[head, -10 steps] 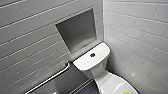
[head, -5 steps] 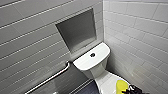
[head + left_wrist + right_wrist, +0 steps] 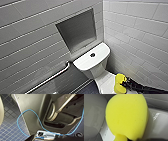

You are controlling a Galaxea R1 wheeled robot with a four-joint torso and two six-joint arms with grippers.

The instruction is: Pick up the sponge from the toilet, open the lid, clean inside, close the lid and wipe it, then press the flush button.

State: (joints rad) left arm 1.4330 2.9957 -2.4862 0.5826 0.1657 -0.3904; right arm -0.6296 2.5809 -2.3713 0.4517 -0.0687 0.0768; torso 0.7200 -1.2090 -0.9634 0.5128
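R gripper [image 3: 125, 84] fingers clamped on the sponge [image 3: 119, 80]: soft yellow foam, squashed and bulging. It's low over the toilet [image 3: 86, 63], which is glossy white ceramic w/ rounded tank.

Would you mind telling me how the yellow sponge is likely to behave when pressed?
The sponge looks soft: it bulges and creases where pinched, so it probably squashes easily. Its foamy surface suggests it's light and unlikely to slip.
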